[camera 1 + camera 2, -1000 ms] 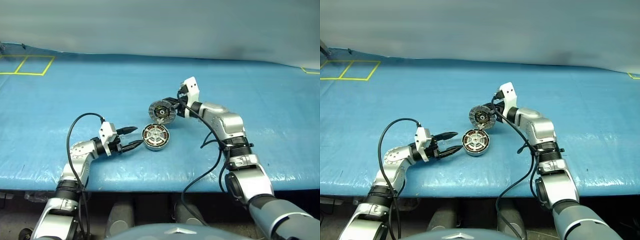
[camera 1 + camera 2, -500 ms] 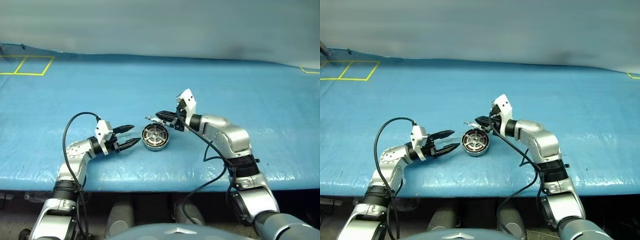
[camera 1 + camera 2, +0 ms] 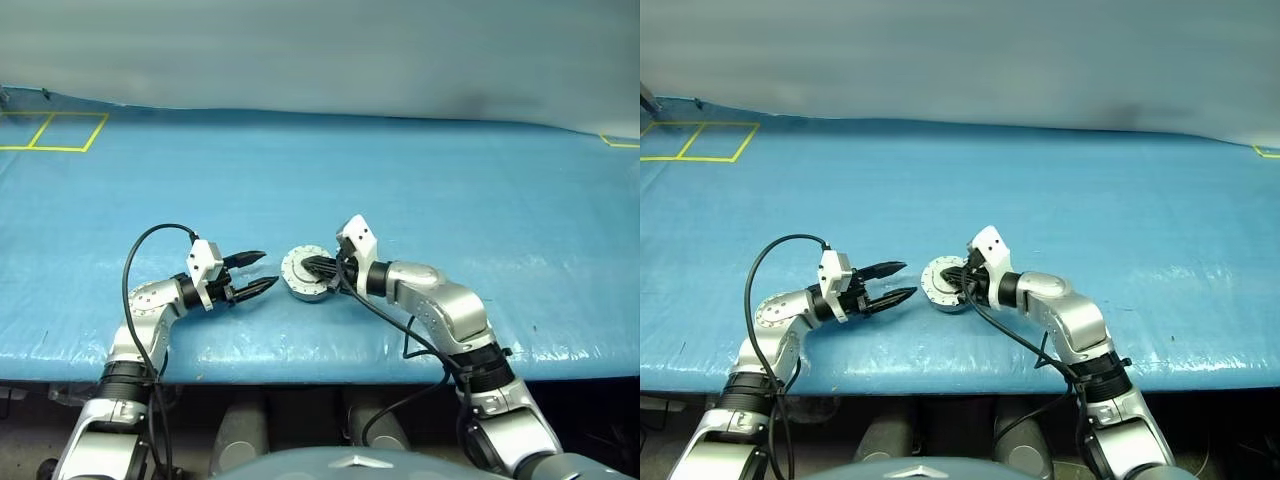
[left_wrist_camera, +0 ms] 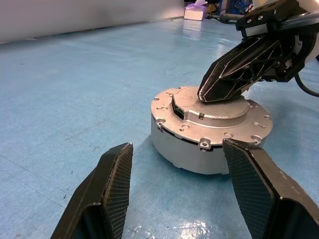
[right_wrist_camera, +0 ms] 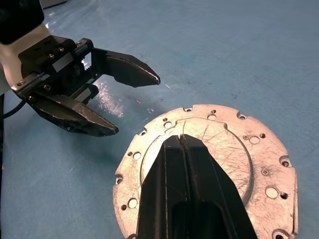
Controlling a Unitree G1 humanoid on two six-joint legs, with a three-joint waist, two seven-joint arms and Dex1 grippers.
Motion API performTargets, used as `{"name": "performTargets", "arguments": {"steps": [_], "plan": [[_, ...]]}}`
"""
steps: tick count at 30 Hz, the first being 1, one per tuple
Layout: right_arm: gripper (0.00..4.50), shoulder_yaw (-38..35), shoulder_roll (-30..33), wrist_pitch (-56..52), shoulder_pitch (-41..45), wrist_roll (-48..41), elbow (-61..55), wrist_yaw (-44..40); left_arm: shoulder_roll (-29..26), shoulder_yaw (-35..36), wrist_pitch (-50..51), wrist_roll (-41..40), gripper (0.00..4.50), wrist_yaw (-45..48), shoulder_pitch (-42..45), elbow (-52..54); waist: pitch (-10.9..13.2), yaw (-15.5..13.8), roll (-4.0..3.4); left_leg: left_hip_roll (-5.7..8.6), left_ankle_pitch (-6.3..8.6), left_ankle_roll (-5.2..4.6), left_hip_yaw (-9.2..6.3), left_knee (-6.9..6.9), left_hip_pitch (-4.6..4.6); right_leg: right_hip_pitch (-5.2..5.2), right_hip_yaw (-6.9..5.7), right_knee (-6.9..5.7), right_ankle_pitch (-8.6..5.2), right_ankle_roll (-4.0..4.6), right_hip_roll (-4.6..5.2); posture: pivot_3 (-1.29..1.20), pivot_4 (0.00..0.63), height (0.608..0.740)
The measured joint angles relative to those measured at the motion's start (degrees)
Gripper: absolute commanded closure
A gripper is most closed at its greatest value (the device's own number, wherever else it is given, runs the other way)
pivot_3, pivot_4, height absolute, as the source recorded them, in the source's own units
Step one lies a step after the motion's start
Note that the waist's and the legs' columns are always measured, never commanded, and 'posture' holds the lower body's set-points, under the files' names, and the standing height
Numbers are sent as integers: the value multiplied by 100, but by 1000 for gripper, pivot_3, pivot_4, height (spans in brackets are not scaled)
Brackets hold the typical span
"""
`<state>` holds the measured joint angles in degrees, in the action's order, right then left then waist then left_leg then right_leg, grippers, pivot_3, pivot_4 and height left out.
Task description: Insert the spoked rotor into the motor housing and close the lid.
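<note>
The motor housing (image 4: 199, 152), a short silver-grey cylinder, stands on the blue table near its front edge. The lid (image 4: 224, 112) lies flat on top of it, plain grey face with raised middle upward, also visible as the lid (image 5: 251, 164). My right gripper (image 3: 312, 266) is shut, its joined fingertips resting on the lid's raised middle. My left gripper (image 3: 267, 270) is open just left of the housing, its fingers level and aimed at the housing wall without touching it. The spoked rotor is hidden.
The blue sheet covers the table (image 3: 450, 190), with wide free room behind and to both sides. A yellow tape square (image 3: 60, 130) marks the far left corner. The table's front edge runs just below both grippers.
My right gripper brought the lid down and toward the table's front edge from upright in the air, laid it flat over the housing's copper windings, and now rests on its top. The left gripper stayed put.
</note>
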<state>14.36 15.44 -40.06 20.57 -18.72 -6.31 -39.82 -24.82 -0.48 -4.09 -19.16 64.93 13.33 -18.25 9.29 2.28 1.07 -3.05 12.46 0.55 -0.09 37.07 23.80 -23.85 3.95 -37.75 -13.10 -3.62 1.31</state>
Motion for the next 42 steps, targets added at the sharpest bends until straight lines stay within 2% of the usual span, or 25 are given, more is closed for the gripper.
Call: {"name": "performTargets", "arguments": {"steps": [8, 15, 19, 26, 42], "plan": [[4453, 232, 74, 398, -175, 227, -61, -3, 0, -9, 108, 0, 1377, 21, -50, 39, -8, -2, 8, -1, 0, 0, 1, 2, -15, 11, 0, 0, -3, 4, 0, 0, 150, 740], [4453, 132, 25, 725, -357, 238, -92, 50, 42, -86, 121, 12, 1377, 69, -52, 39, -11, -12, 12, -1, 0, 0, 1, 1, -11, 10, 0, 1, -3, 4, 1, 0, 150, 740], [3571, 77, -34, 993, -469, 412, -138, 382, 102, -127, 89, 25, 1377, 70, -52, 39, -10, -12, 11, -1, 0, 0, 1, 2, -9, 6, 0, 0, -3, 4, 1, 0, 150, 740], [1218, -34, -99, 1145, -620, 564, -384, 854, 109, -129, 76, 22, 1377, 81, -53, 45, -7, -10, 10, -1, 0, 0, 2, -1, -1, -1, 1, 1, -3, 4, 0, 0, 150, 740], [1218, 110, -291, 968, -660, 465, -343, 793, 99, -129, -12, 28, 1377, 127, -102, 46, -7, -14, 10, -1, 0, 0, 1, 0, -1, -1, 1, 1, -4, 6, 2, 0, 150, 740]]}}
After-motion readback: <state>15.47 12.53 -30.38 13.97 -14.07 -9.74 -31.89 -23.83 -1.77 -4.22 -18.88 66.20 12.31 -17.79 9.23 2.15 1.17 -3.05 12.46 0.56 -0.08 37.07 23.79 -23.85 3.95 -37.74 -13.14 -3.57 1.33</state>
